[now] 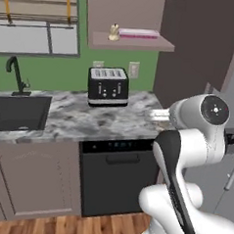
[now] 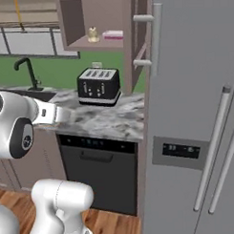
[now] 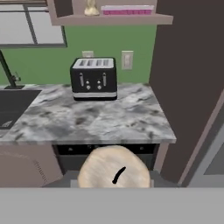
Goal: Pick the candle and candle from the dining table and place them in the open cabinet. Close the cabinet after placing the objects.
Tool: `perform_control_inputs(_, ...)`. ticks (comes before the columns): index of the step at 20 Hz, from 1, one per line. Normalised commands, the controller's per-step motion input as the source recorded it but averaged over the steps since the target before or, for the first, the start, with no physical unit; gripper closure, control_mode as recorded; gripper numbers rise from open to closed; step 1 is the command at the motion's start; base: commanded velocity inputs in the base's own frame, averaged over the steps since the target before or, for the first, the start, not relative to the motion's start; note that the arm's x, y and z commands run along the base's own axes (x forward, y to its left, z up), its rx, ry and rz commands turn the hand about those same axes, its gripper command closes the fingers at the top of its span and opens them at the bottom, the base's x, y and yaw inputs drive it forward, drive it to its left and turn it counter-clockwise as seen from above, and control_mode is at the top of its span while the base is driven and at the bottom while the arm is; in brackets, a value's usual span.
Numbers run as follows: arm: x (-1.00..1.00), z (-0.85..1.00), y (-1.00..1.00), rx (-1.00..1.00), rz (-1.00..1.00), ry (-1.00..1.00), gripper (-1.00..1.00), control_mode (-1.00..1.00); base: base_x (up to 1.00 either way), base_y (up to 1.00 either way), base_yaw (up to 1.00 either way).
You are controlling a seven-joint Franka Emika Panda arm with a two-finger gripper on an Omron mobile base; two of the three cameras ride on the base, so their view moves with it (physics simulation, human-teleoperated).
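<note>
At the bottom centre of the hand view we see a round cream candle (image 3: pixel 113 170) with a dark wick, seen from above and sitting right where the gripper's tips would be; the fingers themselves are hidden beneath it, so we take it, with some caution, that the gripper (image 3: pixel 113 183) is clamped on this candle. Above it in that frame the marbled counter (image 3: pixel 96 118) spreads across the middle, carrying a black toaster (image 3: pixel 93 78) against the green wall. In the upper centre of the left base view, the open cabinet (image 1: pixel 133 40) shows its shelf, with a small cream candle on the shelf (image 1: pixel 114 32) at its left part and a flat pink box (image 1: pixel 139 33) just beside it to the right. The black sink (image 1: pixel 18 112) sits at the left edge, the dark dishwasher front (image 1: pixel 117 180) lower centre. In the right base view a grey fridge (image 2: pixel 195 125) takes the right half.
</note>
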Motion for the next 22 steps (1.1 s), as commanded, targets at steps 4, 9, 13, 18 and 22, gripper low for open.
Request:
perform_control_inputs(4, 0.0, 0.0, 0.0, 0.0, 0.0, 0.0, 1.0, 1.0, 0.52, 0.36, -0.14)
perform_control_inputs(9, 0.0, 0.0, 0.0, 0.0, 0.0, 0.0, 1.0, 1.0, 0.49, 0.31, -0.14)
perform_control_inputs(13, 0.0, 0.0, 0.0, 0.0, 0.0, 0.0, 1.0, 1.0, 0.46, 0.3, -0.14)
perform_control_inputs(18, 0.0, 0.0, 0.0, 0.0, 0.0, 0.0, 1.0, 1.0, 0.45, 0.32, -0.15)
perform_control_inputs(22, 0.0, 0.0, 0.0, 0.0, 0.0, 0.0, 1.0, 1.0, 0.43, 0.35, -0.14)
